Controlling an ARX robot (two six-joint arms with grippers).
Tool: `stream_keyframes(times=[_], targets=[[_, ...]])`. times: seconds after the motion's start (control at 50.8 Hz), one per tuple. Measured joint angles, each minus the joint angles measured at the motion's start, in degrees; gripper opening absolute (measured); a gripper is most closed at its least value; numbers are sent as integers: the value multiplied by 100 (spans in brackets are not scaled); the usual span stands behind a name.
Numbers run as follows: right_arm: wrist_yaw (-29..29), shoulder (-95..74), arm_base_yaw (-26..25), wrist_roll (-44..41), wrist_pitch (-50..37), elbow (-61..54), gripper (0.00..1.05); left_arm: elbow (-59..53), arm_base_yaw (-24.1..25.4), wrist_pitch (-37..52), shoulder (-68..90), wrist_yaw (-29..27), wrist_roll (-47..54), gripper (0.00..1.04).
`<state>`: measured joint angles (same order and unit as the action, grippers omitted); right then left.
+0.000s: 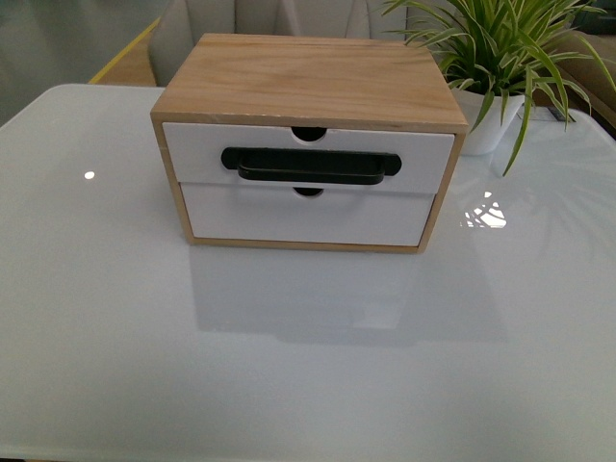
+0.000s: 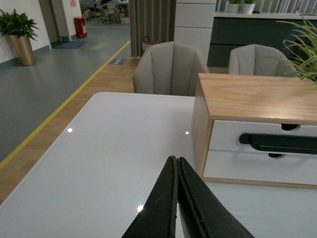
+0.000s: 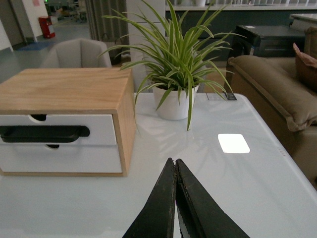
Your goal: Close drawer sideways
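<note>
One wooden box (image 1: 306,82) w/ 2 drawers, the drawer (image 1: 308,159) sits flush, 1 plant (image 1: 496,48) behind, on worktop (image 1: 308,366); left gripper (image 2: 176,166) and right gripper (image 3: 173,166) both pressed closed, holding nothing.

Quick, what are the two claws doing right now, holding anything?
Left gripper: jaws closed, holding nothing.
Right gripper: jaws closed, holding nothing.

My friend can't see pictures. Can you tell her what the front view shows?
A small wooden cabinet sits on a white table, with two white drawers. The top drawer, with a black handle, is closed. A green potted plant stands behind, at the right.
</note>
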<state>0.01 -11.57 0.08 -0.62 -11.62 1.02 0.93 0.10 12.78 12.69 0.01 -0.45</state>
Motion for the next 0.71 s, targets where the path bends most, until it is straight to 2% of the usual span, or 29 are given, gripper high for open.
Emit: stream_keyframes(times=[0.138, 0.236, 0.315, 0.61, 0.65, 0.709], targets=[[0, 205, 0, 0, 208, 0, 2, 0, 0, -192, -190, -2, 0, 2], [-4, 933, 0, 0, 1082, 0, 2, 0, 0, -516, -457, -7, 0, 2], [2, 1102, 0, 0, 1139, 0, 2, 0, 0, -1200, -1045, -2, 0, 2], [0, 1123, 0, -4, 1154, 0, 2, 0, 0, -1270, -1233, -2, 0, 2], [0, 1123, 0, 0, 1154, 0, 10, 0, -2, -1270, -1233, 0, 0, 4], [0, 1123, 0, 0, 1154, 0, 24, 0, -2, -1270, -1233, -2, 0, 18]])
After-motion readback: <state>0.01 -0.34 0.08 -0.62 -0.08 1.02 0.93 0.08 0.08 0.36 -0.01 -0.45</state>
